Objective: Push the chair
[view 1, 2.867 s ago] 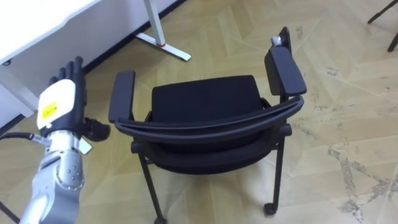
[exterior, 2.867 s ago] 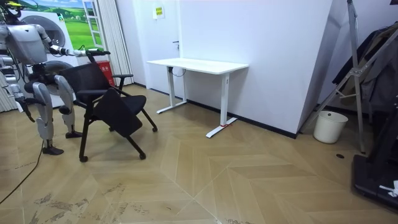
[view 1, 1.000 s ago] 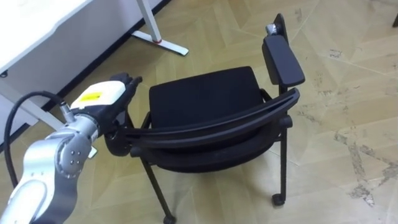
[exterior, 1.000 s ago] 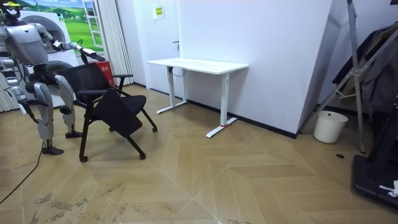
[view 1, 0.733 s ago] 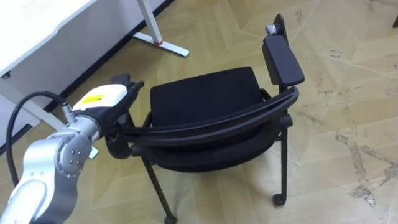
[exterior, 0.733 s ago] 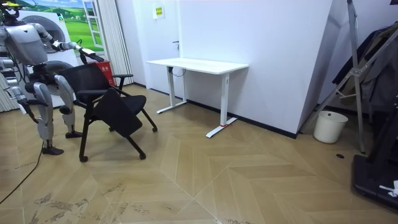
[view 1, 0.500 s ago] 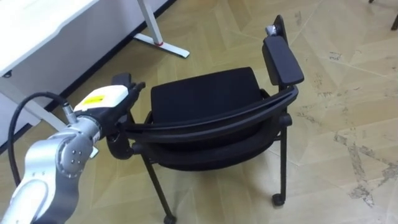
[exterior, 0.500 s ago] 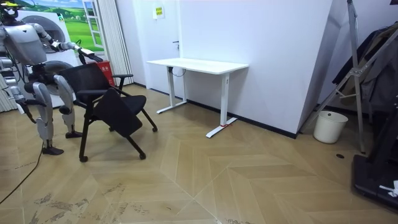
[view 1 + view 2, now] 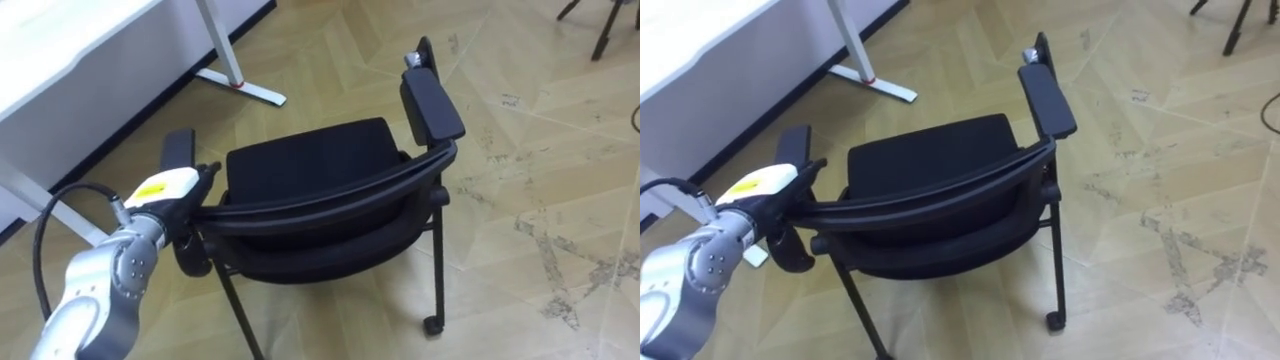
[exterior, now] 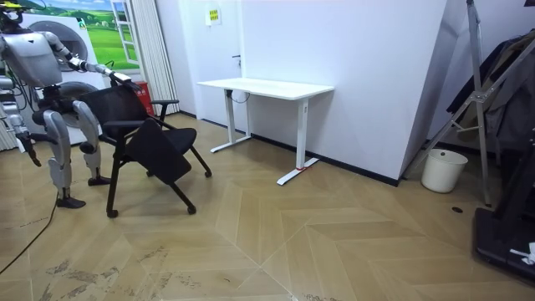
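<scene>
Left eye view: my left hand [image 9: 166, 189] is at the left end of the chair's [image 9: 308, 162] backrest rail [image 9: 335, 188]. My fingers lie over the rail and my thumb looks hooked beneath it, so I judge the hand is loosely hooked on it. The rail is the chair's long line here. It runs across in front of me from lower left, at my hand, up to the right armrest [image 9: 431, 102]. The seat lies beyond the rail, away from me, and the left armrest [image 9: 178, 150] sits just past my fingers. The white desk [image 9: 70, 55] stands ahead and to my left, well apart from the chair.

Right eye view: the same hold. The hand is on the rail's left end and the far right end is free. I judge that a push from this one corner would tend to swing the chair rather than send it straight.

Room view: I stand behind the chair at the room view's left, my left arm stretched out to the backrest. My right hand [image 10: 29, 149] hangs low at my side, clear of the chair. The left hand is much the nearer, and the desk stands further toward the room view's right.
</scene>
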Tool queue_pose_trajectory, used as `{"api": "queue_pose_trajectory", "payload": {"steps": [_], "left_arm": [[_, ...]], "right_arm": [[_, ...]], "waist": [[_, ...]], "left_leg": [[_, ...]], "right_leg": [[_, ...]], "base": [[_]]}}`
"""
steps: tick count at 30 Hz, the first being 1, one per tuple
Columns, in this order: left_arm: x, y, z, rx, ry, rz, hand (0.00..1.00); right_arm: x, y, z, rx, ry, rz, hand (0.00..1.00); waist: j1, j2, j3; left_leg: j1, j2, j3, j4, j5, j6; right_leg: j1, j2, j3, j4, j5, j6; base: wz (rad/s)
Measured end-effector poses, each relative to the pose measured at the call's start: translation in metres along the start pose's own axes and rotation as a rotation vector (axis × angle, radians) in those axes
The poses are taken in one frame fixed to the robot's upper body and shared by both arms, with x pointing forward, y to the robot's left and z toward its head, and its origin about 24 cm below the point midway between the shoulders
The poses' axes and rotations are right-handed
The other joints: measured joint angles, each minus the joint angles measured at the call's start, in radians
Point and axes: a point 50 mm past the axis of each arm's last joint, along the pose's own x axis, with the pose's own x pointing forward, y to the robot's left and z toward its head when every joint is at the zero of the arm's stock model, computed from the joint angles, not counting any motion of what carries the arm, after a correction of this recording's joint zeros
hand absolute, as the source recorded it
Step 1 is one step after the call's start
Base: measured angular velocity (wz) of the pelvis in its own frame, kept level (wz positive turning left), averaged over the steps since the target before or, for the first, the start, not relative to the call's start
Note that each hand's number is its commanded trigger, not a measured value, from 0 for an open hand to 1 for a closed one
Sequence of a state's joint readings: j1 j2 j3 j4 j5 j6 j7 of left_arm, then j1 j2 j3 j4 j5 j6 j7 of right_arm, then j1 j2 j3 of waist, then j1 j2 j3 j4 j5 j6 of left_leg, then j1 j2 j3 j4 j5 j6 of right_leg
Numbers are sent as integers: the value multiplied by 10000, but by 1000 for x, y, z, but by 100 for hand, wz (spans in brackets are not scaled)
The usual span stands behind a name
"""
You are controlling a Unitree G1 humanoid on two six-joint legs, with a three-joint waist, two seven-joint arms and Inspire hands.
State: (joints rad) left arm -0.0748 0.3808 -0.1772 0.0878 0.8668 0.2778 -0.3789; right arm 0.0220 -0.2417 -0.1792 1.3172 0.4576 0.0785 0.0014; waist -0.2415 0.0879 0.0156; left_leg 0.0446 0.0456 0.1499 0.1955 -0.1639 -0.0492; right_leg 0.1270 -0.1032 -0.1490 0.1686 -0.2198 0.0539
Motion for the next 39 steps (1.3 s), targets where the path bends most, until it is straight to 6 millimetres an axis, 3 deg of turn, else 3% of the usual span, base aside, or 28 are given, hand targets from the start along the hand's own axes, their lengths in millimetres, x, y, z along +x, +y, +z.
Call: {"api": "queue_pose_trajectory", "payload": {"steps": [27, 39], "left_arm": [[9, -14, -4, -455, 255, 905, 0], [9, -11, 0, -529, 108, 1053, 0]], "right_arm": [[-1, -6, -5, 287, 48, -588, 0], [0, -2, 1, 291, -158, -408, 0]], "waist": [[-65, -43, -106], [5, -160, -79]], "left_leg": [[103, 2, 115, -65, 0, 0], [99, 3, 105, -64, 0, 0]], "right_leg": [[17, -4, 97, 16, -1, 4], [24, -5, 86, -5, -1, 4]], "base": [[0], [0]]}}
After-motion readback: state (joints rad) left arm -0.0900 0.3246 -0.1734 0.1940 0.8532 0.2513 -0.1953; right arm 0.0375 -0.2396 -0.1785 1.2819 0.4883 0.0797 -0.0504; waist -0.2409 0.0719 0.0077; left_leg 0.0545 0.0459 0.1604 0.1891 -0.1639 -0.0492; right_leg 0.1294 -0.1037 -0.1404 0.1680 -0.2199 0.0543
